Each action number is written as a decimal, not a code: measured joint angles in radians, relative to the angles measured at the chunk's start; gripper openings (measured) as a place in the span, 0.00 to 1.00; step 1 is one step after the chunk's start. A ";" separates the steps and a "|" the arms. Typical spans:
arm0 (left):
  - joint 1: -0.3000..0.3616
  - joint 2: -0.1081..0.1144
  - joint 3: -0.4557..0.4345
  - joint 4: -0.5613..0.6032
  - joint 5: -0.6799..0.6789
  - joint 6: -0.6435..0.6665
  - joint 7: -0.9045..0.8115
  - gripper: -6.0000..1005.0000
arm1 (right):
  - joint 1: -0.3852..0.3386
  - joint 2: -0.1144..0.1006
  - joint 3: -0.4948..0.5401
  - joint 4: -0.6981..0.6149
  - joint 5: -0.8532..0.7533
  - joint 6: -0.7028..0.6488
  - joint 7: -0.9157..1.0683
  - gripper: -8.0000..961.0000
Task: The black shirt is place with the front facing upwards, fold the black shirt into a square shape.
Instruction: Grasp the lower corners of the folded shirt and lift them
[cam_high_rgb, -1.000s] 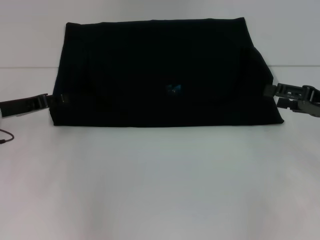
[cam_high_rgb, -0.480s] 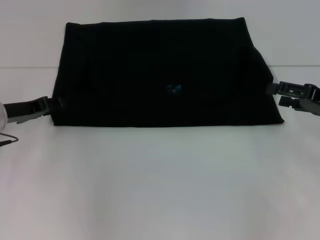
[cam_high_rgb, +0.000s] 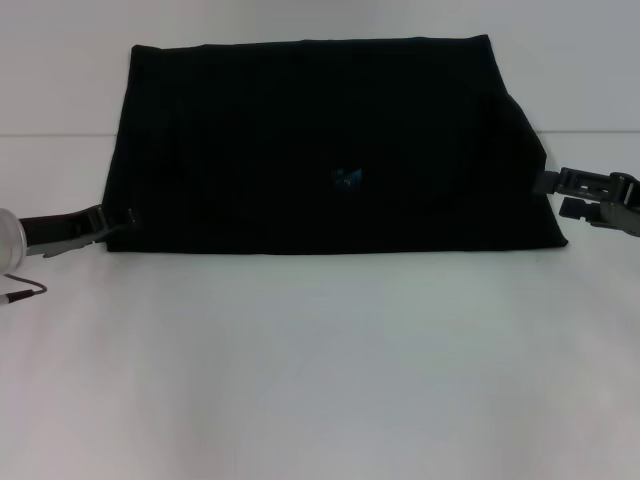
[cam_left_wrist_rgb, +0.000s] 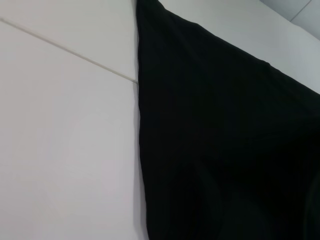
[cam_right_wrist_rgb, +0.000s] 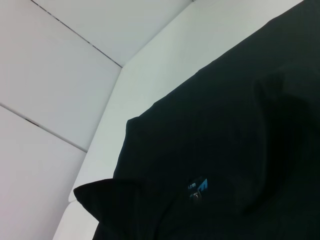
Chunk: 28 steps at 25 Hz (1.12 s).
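Note:
The black shirt (cam_high_rgb: 320, 140) lies folded into a wide flat band at the back of the white table, its small blue neck label (cam_high_rgb: 347, 178) showing near the middle. My left gripper (cam_high_rgb: 126, 221) sits low at the shirt's near left corner, touching the cloth edge. My right gripper (cam_high_rgb: 548, 193) is at the shirt's right edge, open, its upper finger (cam_high_rgb: 560, 181) above the cloth. In the left wrist view the black shirt (cam_left_wrist_rgb: 225, 150) has a straight side edge. In the right wrist view the black shirt (cam_right_wrist_rgb: 240, 130) shows the label (cam_right_wrist_rgb: 198, 189) beside a dark gripper finger.
A white table (cam_high_rgb: 320, 370) stretches broad and bare in front of the shirt. A seam line (cam_high_rgb: 50, 135) crosses the table behind the grippers. A thin cable (cam_high_rgb: 22, 292) hangs by my left arm at the frame's left edge.
My left gripper has come down at the shirt's near left corner. The right gripper has shifted only slightly outward. The shirt has kept its shape.

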 joint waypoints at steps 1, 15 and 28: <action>0.000 0.000 0.001 0.000 0.000 -0.001 0.000 0.57 | 0.000 0.000 0.000 0.002 0.000 0.001 0.000 0.92; -0.016 -0.007 0.089 0.016 0.000 -0.024 -0.031 0.41 | -0.016 0.000 0.023 0.005 0.002 -0.003 0.000 0.92; -0.011 0.016 0.081 0.017 -0.005 0.010 -0.079 0.06 | -0.004 -0.032 0.015 0.004 -0.050 -0.034 0.009 0.92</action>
